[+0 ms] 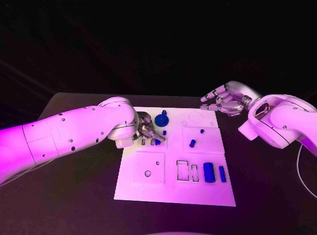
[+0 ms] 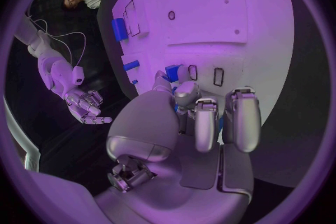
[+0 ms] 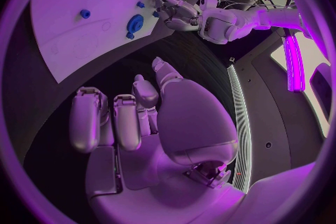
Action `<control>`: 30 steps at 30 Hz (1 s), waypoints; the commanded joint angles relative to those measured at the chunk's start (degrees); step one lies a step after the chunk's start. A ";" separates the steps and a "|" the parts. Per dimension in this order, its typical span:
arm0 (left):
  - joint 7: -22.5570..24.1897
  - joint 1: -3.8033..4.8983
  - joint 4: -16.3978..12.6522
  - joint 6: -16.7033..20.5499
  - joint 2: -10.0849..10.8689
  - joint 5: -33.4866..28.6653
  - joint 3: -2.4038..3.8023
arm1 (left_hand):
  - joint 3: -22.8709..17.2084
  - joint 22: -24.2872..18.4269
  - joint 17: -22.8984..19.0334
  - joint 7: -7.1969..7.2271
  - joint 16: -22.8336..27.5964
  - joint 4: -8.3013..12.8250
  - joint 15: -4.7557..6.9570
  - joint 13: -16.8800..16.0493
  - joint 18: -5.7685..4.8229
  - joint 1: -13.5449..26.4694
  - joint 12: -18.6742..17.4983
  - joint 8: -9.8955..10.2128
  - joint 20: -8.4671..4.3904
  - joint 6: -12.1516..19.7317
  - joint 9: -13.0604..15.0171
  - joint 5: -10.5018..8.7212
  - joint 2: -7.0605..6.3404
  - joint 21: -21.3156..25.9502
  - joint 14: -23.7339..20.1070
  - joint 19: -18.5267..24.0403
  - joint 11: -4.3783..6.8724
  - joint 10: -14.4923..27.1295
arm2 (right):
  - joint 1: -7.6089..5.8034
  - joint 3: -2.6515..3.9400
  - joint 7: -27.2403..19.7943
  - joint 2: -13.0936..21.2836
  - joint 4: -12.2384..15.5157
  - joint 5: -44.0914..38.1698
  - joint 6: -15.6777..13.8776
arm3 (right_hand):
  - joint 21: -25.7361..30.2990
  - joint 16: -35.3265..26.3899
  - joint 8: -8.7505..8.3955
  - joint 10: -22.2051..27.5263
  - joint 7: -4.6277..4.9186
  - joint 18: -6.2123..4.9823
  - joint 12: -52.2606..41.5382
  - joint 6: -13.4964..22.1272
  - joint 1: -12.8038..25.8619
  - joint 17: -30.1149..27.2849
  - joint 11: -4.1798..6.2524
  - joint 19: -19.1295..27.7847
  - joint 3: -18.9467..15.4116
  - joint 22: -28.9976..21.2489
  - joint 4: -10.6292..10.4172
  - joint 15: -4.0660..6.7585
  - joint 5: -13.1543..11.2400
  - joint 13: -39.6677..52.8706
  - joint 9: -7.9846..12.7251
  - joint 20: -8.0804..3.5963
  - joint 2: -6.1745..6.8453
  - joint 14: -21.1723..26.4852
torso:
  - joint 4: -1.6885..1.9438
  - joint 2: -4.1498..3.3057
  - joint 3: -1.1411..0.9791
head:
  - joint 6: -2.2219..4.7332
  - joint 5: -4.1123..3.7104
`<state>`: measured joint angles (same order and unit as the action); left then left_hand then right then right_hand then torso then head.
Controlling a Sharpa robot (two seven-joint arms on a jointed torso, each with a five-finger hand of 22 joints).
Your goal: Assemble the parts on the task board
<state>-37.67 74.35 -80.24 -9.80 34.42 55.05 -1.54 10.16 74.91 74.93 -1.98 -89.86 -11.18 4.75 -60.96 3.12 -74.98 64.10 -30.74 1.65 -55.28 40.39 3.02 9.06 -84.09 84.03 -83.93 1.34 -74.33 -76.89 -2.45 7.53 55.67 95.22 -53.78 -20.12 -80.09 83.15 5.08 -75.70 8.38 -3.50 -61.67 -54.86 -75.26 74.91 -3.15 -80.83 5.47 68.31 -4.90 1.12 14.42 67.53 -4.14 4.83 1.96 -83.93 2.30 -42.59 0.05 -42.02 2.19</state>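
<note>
Holding: my left hand (image 1: 145,131) has its fingers curled down on a small blue peg-like part (image 2: 173,73). In my left wrist view the blue piece sits between fingertips and thumb, so I judge it pinched, though the fingers cover much of it.
Landmark: the white rectangular task board (image 1: 201,193), flat in the middle of the black table (image 1: 81,196).
Left hand place: over the board's far left part, fingertips down but well above its surface.
Right hand: my right hand (image 1: 225,100) hovers off the board's far right corner, fingers apart and loosely bent, holding nothing.
Blue toothed gear (image 1: 161,120): stands on the board just beyond my left fingertips, towards the far edge.
Short blue stub (image 1: 192,143): on the board to the right of my left hand, between it and the board's right edge.
Blue cylinder (image 1: 209,172) and slim blue bar (image 1: 222,174): side by side in the board's near right part, long axes running near to far, beside two empty rectangular slots (image 1: 186,171).
Key relation: the pinched part lies directly under my left fingertips; small slots show just past them in the left wrist view, so I judge the insertion goes downward there.
Nearer hand: left by far; right is well apart from the pinched part.
</note>
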 commanded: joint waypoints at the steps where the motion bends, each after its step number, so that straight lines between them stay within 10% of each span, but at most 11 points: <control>1: -0.02 0.00 0.10 -1.19 0.04 0.25 -0.06 | -2.52 5.37 15.07 0.11 -0.14 1.52 0.50 0.19 -1.04 -2.97 -0.11 0.20 -0.52 0.86 0.14 -0.04 1.11 -0.16 5.97 -2.23 0.66 0.18 | 0.03 -0.01 0.20 -0.02 0.10 0.20 0.81 | 0.37 -0.25 0.32 0.21 0.00 -0.83 0.26 -0.46 -0.11 5.88 -0.03 0.32 -0.39 -0.02 0.04 0.10 0.32 -0.07 -0.01 -0.09 -0.33 -3.91 | 0.01 0.00 0.02 | -0.08 -0.02; 10: -0.02 0.00 -0.02 -1.66 0.30 0.24 -0.06 | -14.67 5.35 15.07 -0.33 -0.14 5.96 0.47 1.24 -1.02 -7.96 -1.94 2.32 -0.66 2.28 -0.09 6.08 -1.00 -0.04 5.97 -2.12 0.44 1.14 | 0.04 -0.05 0.19 -0.07 0.04 0.36 0.90 | 0.37 -0.25 0.32 0.21 0.00 -0.83 0.26 -0.46 -0.11 5.88 -0.03 0.32 -0.39 -0.02 0.04 0.10 0.32 -0.07 -0.01 -0.09 -0.33 -3.91 | -0.02 0.03 0.03 | -0.21 0.03; 12: -0.01 0.00 -0.06 -1.76 0.39 0.16 -0.06 | -26.03 5.42 15.07 -0.98 -0.14 5.27 0.45 1.58 -0.94 -3.82 -2.40 2.78 -0.47 1.81 0.44 6.32 -6.07 0.03 5.97 -2.08 -0.12 0.82 | 0.04 -0.06 0.18 -0.06 0.04 0.38 0.89 | 0.37 -0.25 0.32 0.21 0.00 -0.83 0.26 -0.46 -0.11 5.88 -0.03 0.32 -0.39 -0.02 0.04 0.10 0.32 -0.07 -0.01 -0.09 -0.33 -3.91 | 0.00 0.02 0.03 | -0.23 0.03; 19: 0.06 0.00 -0.13 -2.11 0.73 -0.37 -0.06 | -45.48 5.39 15.07 -1.09 -0.14 6.69 -0.08 1.86 -0.95 4.67 -2.61 1.72 -0.07 1.47 3.14 9.10 -13.65 0.24 5.97 -2.02 0.13 0.33 | 0.05 -0.08 0.15 -0.06 0.04 0.45 0.83 | 0.39 -0.25 0.37 0.11 -0.02 -0.83 0.13 -0.51 -0.04 5.90 -0.01 0.30 -0.43 -0.03 -0.05 0.11 0.39 -0.01 -0.01 -0.10 -0.49 -3.93 | 0.05 0.01 0.04 | -0.34 0.02; 30: 0.11 -0.01 -0.20 -2.83 1.39 -0.54 -0.06 | -50.37 5.05 15.07 -0.92 -0.14 9.02 -0.05 2.25 -0.86 7.83 -3.04 1.18 -0.06 1.87 4.74 12.58 -15.23 0.59 5.97 -1.84 -0.03 0.44 | 0.06 -0.11 0.15 0.00 0.05 0.61 0.90 | 0.38 -0.26 0.37 0.07 -0.02 -0.82 0.08 -0.51 0.00 5.89 -0.01 0.28 -0.45 0.01 -0.09 0.12 0.41 0.01 -0.01 -0.11 -0.53 -3.93 | -0.01 0.02 -0.02 | -0.49 -0.02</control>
<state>-37.42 74.53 -80.44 -10.82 35.72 54.68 -1.44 -30.78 74.94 74.91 -3.08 -89.86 -11.29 4.87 -58.76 3.12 -67.49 61.36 -29.38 1.13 -53.53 45.05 15.28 -6.21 -83.86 84.06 -84.04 1.33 -73.71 -76.87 -2.56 7.60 55.68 95.22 -53.29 -19.69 -80.09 83.15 5.08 -75.70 8.38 -3.50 -61.67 -54.86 -75.26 74.90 -3.15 -80.83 5.30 68.31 -5.07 1.12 14.64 67.53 -4.14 4.83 1.96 -83.93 2.30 -42.58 0.08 -42.47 2.21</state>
